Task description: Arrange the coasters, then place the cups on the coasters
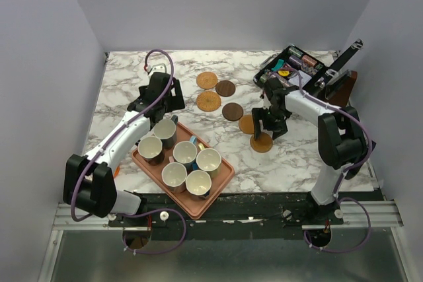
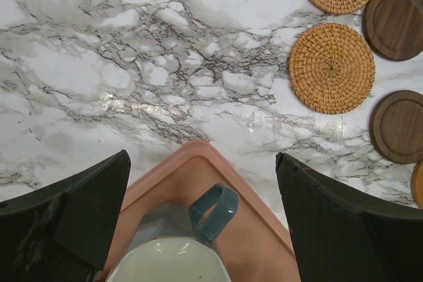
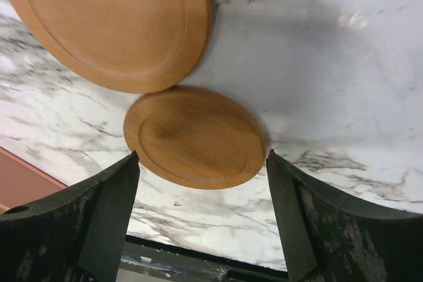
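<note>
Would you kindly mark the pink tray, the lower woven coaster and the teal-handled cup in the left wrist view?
pink tray point(image 2: 254, 226), left wrist view, bare floor near its corner.
lower woven coaster point(image 2: 332, 68), left wrist view, its centre.
teal-handled cup point(image 2: 173, 261), left wrist view, its cream inside.

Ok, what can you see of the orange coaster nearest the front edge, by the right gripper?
The orange coaster is a thin round disc, smooth and wood-looking, with a shallow raised rim. It lies flat on the marble table, beneath the open right gripper, seemingly untouched. Its far edge meets a matching coaster; overlap unclear.
</note>
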Available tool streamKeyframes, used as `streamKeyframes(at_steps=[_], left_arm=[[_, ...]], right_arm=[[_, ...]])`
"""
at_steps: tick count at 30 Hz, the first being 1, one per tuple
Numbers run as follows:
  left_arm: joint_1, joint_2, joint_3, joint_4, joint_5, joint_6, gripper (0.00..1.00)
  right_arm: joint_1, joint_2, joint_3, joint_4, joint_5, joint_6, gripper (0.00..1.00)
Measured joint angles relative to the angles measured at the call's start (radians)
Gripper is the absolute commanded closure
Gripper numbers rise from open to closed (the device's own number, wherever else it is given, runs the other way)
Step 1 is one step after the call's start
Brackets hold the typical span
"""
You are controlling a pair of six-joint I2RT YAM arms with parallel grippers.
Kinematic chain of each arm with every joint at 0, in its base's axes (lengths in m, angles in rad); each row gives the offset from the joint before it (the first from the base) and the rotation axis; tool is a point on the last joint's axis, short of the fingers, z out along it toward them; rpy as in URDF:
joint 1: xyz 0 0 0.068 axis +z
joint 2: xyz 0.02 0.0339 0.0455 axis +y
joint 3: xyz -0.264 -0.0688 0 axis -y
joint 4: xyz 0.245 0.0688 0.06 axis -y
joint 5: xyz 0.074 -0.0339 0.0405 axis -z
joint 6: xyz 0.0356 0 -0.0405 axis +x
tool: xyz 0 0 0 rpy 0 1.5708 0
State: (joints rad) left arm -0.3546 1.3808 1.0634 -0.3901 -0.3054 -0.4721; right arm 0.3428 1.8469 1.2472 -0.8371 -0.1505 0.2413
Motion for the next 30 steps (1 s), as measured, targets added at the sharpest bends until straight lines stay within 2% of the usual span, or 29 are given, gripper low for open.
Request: streamKeyframes(at_steps=[8, 16, 20, 23, 25, 26, 30], left_arm=[[0.000, -0.026, -0.025, -0.001, -0.003, -0.001, 0.01], [0.000, -0.059, -0.053, 0.000, -0.010, -0.014, 0.01], [0.000, -0.071, -0.063, 0.000, -0.013, -0.016, 0.01], [0.000, -0.078, -0.072, 0.000, -0.014, -0.016, 0.01], [0.000, -0.084, -0.080, -0.001, -0.016, -0.016, 0.01], [0.000, -0.088, -0.084, -0.001, -0.016, -0.019, 0.01], [0.000, -0.097, -0.094, 0.001, -0.016, -0.028, 0.01]], right_arm=[[-0.043, 0.032, 0.023, 0.032, -0.062, -0.057, 0.28], [-0.022, 0.016, -0.029, 0.058, -0.149, -0.074, 0.31], [0.052, 0.024, -0.021, 0.055, -0.171, -0.075, 0.29], [0.097, 0.032, -0.005, 0.057, -0.167, -0.072, 0.20], [0.116, 0.021, -0.009, 0.065, -0.150, -0.064, 0.18], [0.117, 0.008, -0.021, 0.076, -0.139, -0.061, 0.15], [0.118, -0.100, -0.104, 0.105, -0.068, -0.055, 0.15]])
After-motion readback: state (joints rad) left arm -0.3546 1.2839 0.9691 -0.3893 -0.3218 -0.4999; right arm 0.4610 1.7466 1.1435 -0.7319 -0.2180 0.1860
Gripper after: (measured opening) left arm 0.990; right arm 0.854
